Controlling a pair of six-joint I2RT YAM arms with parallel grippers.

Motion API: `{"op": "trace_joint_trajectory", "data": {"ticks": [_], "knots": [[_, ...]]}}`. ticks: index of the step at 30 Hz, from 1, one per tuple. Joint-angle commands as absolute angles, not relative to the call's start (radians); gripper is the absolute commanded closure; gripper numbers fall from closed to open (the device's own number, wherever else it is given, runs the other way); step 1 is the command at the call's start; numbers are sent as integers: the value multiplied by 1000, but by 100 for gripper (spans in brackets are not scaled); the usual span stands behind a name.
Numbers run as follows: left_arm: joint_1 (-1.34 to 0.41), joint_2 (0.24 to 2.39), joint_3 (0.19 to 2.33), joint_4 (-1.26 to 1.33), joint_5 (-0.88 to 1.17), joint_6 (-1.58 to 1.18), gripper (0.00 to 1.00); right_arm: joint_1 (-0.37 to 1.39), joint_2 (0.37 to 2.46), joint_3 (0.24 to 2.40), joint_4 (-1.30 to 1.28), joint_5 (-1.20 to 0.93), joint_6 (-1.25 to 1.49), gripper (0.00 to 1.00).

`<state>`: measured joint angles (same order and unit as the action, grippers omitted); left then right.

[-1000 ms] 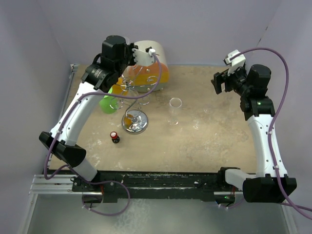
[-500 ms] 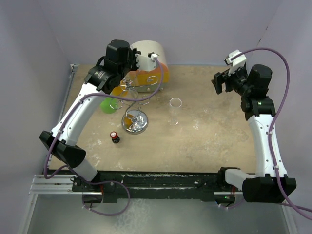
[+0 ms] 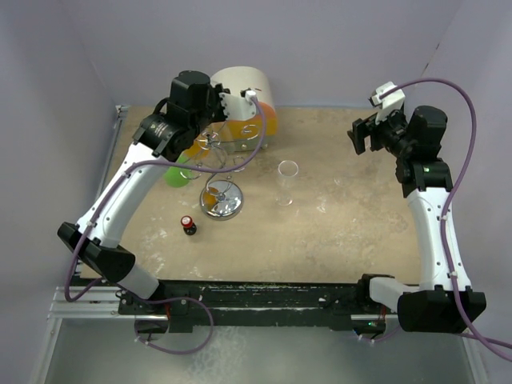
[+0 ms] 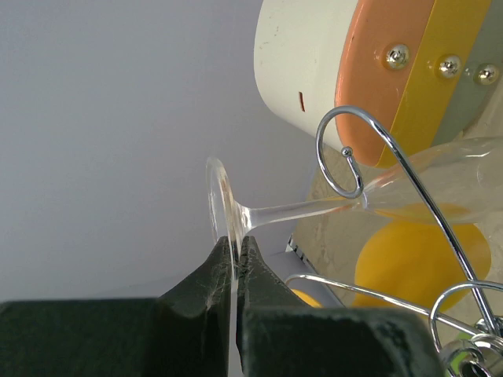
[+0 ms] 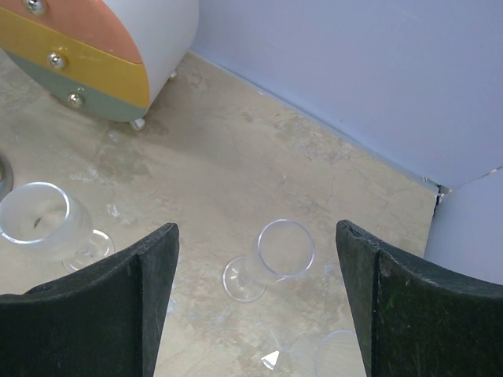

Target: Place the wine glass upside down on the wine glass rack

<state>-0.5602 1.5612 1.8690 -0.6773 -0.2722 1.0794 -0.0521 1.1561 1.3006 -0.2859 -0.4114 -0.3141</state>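
Observation:
My left gripper [image 3: 213,122] is shut on the round foot of a clear wine glass [image 4: 292,210], its fingertips [image 4: 253,253] pinching the foot's rim. The glass is held upside down. Its stem lies against a curled scroll arm of the silver wine glass rack [image 4: 346,161], and its bowl reaches right among the wires. In the top view the rack [image 3: 222,200] stands on its shiny round base, left of centre, under my left wrist. My right gripper [image 3: 359,136] is open and empty, high over the table's far right [image 5: 256,228].
A white-and-orange drum [image 3: 246,94] stands behind the rack. A green object [image 3: 176,173] is left of the rack and a small red-capped bottle [image 3: 188,225] in front of it. Loose clear glasses stand mid-table [image 3: 286,179], [image 5: 271,259], [image 5: 43,221].
My left gripper has shifted and turned slightly over the rack with the glass in it, and the left elbow has moved a little outward. The right arm has not moved.

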Motion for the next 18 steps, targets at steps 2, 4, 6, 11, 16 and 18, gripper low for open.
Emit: {"op": "trace_joint_trajectory", "data": {"ticks": [2,4,6,11,16,18], "knots": [[-580,1502,1870,-653,-250,1029,100,-60,1142,1299,-250,-431,-310,17],[-583,1497,1866,-660,-250,1026,100,-61,1142,1301,-251,-432,-309,17],[-586,1493,1864,-667,-251,1027,100,-61,1143,1301,-252,-432,-309,17],[-592,1487,1859,-679,-248,1029,100,-64,1147,1300,-251,-437,-307,17],[-596,1486,1857,-681,-213,1032,100,-66,1148,1299,-251,-437,-306,17],[-598,1489,1858,-686,-193,1039,100,-67,1146,1298,-251,-437,-306,17]]}}
